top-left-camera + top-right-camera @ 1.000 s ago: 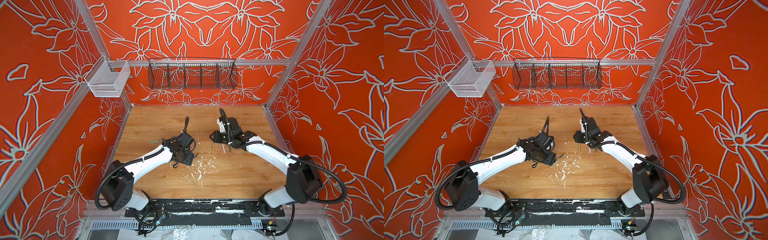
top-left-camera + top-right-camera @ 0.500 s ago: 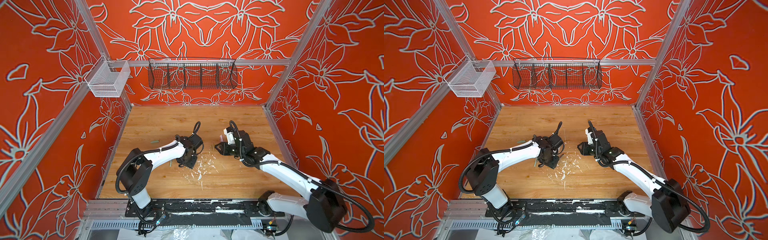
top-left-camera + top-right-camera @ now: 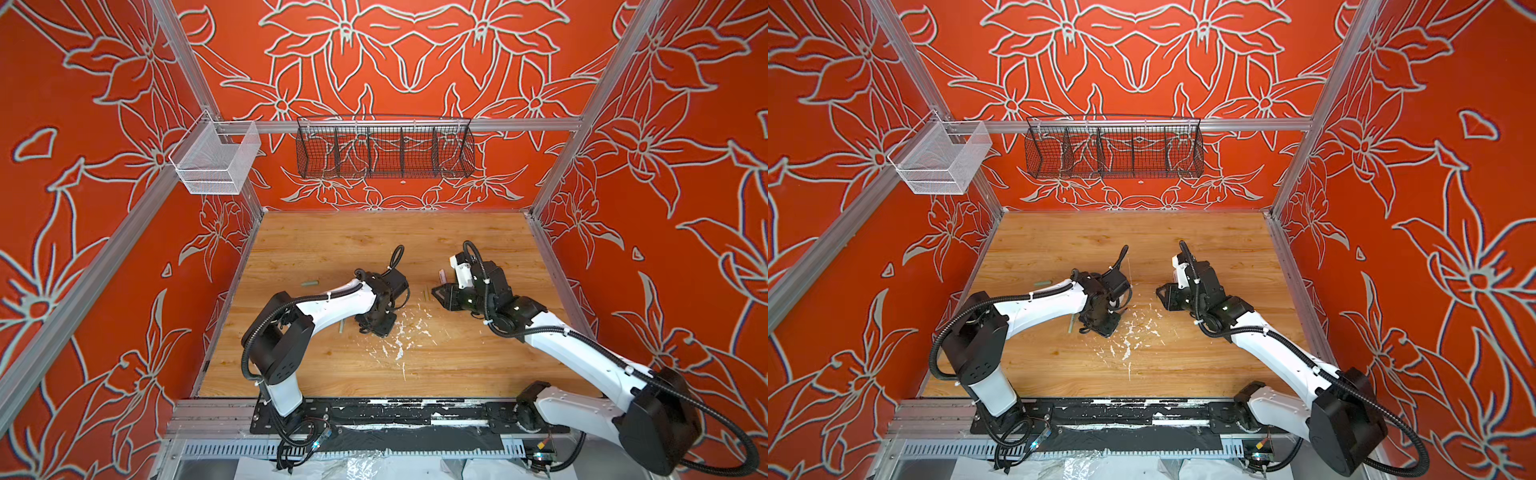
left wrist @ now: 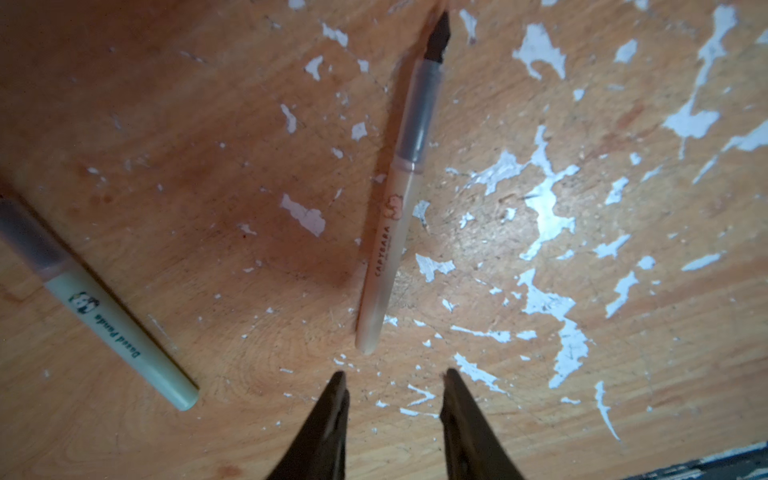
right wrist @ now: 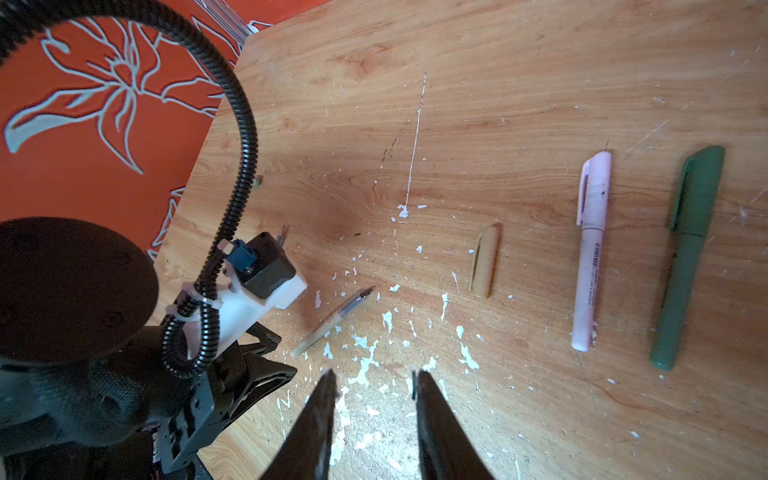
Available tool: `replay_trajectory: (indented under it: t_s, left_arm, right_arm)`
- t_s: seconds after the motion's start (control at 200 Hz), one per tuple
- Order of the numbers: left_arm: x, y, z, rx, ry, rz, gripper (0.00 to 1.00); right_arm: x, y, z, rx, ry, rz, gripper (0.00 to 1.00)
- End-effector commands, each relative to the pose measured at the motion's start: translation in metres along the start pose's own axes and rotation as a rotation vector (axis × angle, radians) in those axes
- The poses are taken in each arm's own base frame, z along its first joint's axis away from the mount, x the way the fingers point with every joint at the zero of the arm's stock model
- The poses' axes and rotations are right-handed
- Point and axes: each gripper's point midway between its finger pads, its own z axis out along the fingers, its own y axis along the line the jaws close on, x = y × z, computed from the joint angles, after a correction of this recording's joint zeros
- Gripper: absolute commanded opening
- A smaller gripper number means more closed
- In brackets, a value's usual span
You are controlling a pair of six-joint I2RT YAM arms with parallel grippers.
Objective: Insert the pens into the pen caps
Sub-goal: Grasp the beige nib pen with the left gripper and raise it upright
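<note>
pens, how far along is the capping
Done: the pink pen and dark green pen look capped. In hand: nothing; the left tool and right tool are open and empty, the left just short of the tan pen. To do: tan pen into tan cap, pale green pen into pale green cap.

A robot lab test cell: an aluminium frame (image 3: 415, 124) boxes in orange flower-printed walls (image 3: 83, 187). The left arm (image 3: 332, 303) and right arm (image 3: 573, 345) stand on a black rail (image 3: 395, 413) at 6 o'clock of a paint-flecked wooden table (image 3: 374, 249). A black wire basket (image 3: 384, 147) hangs at 12 o'clock, a white mesh basket (image 3: 214, 162) at 10 o'clock.
</note>
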Motion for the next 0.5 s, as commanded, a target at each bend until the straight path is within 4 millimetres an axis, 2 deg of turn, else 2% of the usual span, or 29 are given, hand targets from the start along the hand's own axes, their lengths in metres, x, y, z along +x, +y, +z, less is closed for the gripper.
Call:
replay_trajectory:
  t_s: [0.0,0.125,0.24,0.495]
  left_arm:
    - [-0.005,0.002,0.006,-0.032,-0.001,0.011,0.35]
    - [-0.005,0.005,0.020,-0.058,0.010,0.013,0.33]
    - [-0.004,0.008,0.031,-0.075,0.013,0.013,0.26]
    - [-0.010,0.010,0.035,-0.069,-0.066,0.003,0.15]
  right_arm:
    - [0.001,-0.002,-0.005,0.004,-0.001,-0.014,0.34]
    - [0.003,-0.004,-0.006,0.013,0.000,-0.016,0.34]
    - [0.006,-0.006,-0.006,0.020,0.004,-0.017,0.34]
    - [0.007,-0.010,-0.008,0.039,0.005,-0.024,0.35]
